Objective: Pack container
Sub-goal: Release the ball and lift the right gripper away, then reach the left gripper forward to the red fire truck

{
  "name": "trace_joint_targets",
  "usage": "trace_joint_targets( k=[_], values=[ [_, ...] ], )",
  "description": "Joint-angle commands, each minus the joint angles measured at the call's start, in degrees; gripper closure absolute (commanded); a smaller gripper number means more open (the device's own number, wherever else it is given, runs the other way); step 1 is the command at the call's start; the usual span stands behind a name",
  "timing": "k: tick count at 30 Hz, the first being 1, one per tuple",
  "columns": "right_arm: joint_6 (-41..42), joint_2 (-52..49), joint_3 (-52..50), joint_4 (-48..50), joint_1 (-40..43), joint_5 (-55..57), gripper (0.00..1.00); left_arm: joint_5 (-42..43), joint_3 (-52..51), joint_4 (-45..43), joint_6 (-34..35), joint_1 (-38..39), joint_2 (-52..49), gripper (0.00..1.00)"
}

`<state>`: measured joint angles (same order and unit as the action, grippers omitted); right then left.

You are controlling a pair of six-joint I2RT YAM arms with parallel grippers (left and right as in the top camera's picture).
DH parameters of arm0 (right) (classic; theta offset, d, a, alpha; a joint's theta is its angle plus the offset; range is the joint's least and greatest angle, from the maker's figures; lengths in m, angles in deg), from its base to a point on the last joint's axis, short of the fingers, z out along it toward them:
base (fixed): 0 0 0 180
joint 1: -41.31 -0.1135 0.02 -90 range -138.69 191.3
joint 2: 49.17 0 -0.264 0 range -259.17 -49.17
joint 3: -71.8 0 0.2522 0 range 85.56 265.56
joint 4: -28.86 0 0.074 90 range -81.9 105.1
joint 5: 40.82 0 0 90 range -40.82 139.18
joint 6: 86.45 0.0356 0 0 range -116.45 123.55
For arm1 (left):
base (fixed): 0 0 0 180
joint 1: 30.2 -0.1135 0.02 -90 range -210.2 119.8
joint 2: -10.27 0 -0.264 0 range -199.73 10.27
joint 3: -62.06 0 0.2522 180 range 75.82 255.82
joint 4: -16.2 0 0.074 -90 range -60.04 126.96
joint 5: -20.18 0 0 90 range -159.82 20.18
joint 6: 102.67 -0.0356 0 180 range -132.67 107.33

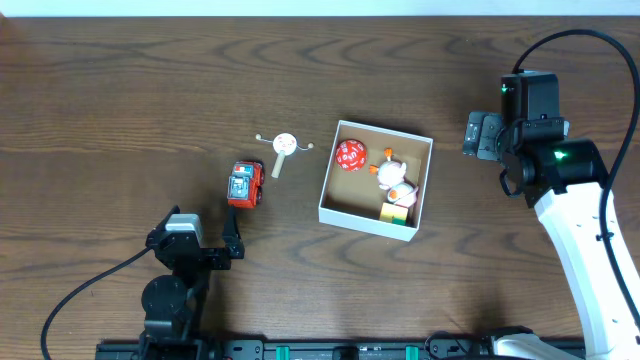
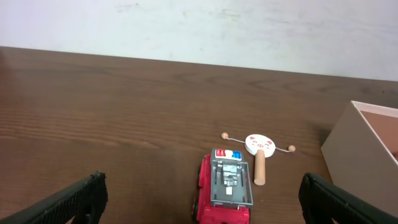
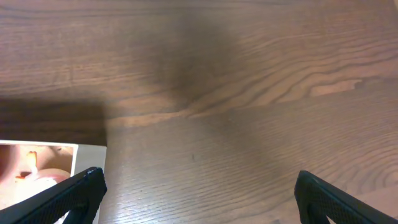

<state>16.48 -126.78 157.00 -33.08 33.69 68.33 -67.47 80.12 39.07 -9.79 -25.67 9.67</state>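
The container (image 1: 364, 221) is a white square box with a brown inside, at the table's middle. It holds a red die (image 1: 349, 155), a white and orange toy (image 1: 393, 176) and a yellow and green block (image 1: 397, 212). A red toy car (image 1: 245, 185) and a small wooden rattle drum (image 1: 284, 146) lie on the table to its left. My left gripper (image 1: 197, 241) is open and empty, just short of the car (image 2: 225, 186). My right gripper (image 1: 481, 135) is open and empty over bare table, right of the container, whose corner (image 3: 90, 150) shows.
The rattle drum (image 2: 260, 148) lies just beyond the car in the left wrist view, with the container's wall (image 2: 354, 155) at the right. A black cable (image 1: 70, 295) trails from the left gripper. A pale wall (image 2: 199, 28) backs the table.
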Motion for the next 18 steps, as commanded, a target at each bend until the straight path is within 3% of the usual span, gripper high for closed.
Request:
trace_joint_targets(
  k=[1, 13, 18],
  values=[
    [0.98, 0.79, 0.28, -0.04, 0.48, 0.72, 0.01, -0.46, -0.44, 1.60, -0.72, -0.28, 0.37, 0.02],
    [0.98, 0.79, 0.28, -0.07, 0.48, 0.72, 0.01, -1.49, -0.44, 0.48, -1.11, -0.28, 0.37, 0.02],
    [0.98, 0.79, 0.28, -0.04, 0.48, 0.72, 0.01, 4.35, 1.57, 0.98, -1.16, -0.24, 0.24, 0.02]
  ],
)
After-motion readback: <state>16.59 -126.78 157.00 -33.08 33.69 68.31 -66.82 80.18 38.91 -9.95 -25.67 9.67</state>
